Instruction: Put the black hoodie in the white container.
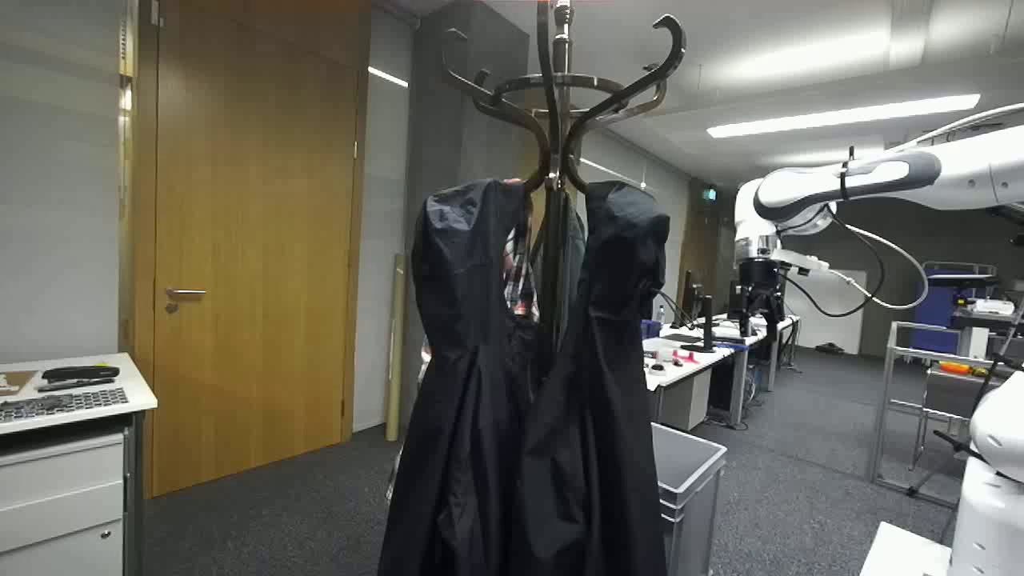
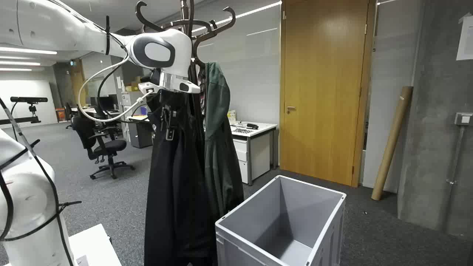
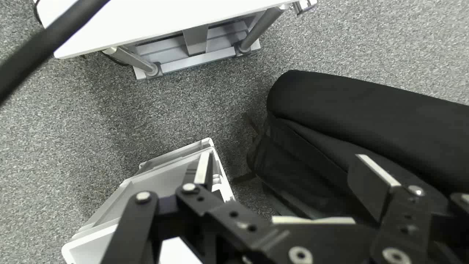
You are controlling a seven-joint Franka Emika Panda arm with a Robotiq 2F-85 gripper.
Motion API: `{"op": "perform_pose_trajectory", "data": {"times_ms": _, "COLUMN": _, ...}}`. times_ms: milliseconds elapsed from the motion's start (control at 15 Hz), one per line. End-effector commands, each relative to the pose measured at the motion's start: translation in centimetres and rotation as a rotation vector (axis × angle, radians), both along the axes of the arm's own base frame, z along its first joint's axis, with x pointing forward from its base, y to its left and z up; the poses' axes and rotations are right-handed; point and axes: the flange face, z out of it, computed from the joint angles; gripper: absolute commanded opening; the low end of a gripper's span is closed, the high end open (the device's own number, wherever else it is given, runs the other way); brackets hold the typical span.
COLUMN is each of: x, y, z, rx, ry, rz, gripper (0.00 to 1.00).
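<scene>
In an exterior view, two long black garments hang from the coat rack. The black hoodie [image 1: 600,384] looks like the right-hand, plain one, nearest the robot; it also hangs in an exterior view [image 2: 173,199] and fills the right of the wrist view [image 3: 366,117]. The white container [image 1: 692,512], light grey, stands on the floor beside the garments; its inside shows bare in an exterior view [image 2: 310,199], and part shows in the wrist view [image 3: 157,183]. My gripper [image 1: 758,308] points down, open and empty, apart from the hoodie [image 2: 170,123] [image 3: 291,172].
The coat rack [image 1: 556,128] has curved hooks. The other black garment [image 1: 460,384] has plaid fabric beside it. A dark grey-green cloth [image 2: 218,129] hangs close to the hoodie. A drawer cabinet [image 1: 64,488] and a door [image 1: 256,264] stand behind. A white platform [image 3: 146,18] lies near the robot.
</scene>
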Motion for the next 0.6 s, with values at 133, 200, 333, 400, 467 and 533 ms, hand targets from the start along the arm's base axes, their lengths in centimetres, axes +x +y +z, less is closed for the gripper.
{"op": "perform_pose_trajectory", "data": {"times_ms": 133, "x": 0.0, "y": 0.0, "z": 0.1, "rx": 0.000, "ry": 0.000, "rz": 0.000, "gripper": 1.00}}
{"op": "perform_pose_trajectory", "data": {"times_ms": 200, "x": -0.2, "y": 0.5, "z": 0.0, "rx": -0.002, "ry": -0.010, "rz": 0.027, "gripper": 1.00}}
{"op": "perform_pose_trajectory", "data": {"times_ms": 333, "x": -0.7, "y": 1.5, "z": -0.2, "rx": -0.021, "ry": -0.004, "rz": 0.064, "gripper": 1.00}}
{"op": "perform_pose_trajectory", "data": {"times_ms": 400, "x": -1.0, "y": 2.0, "z": -0.2, "rx": -0.032, "ry": 0.009, "rz": 0.081, "gripper": 1.00}}
{"op": "perform_pose_trajectory", "data": {"times_ms": 467, "x": -1.4, "y": 2.6, "z": -0.2, "rx": -0.038, "ry": 0.021, "rz": 0.095, "gripper": 1.00}}
{"op": "perform_pose_trajectory", "data": {"times_ms": 533, "x": -1.7, "y": 3.2, "z": -0.2, "rx": -0.048, "ry": 0.024, "rz": 0.106, "gripper": 1.00}}
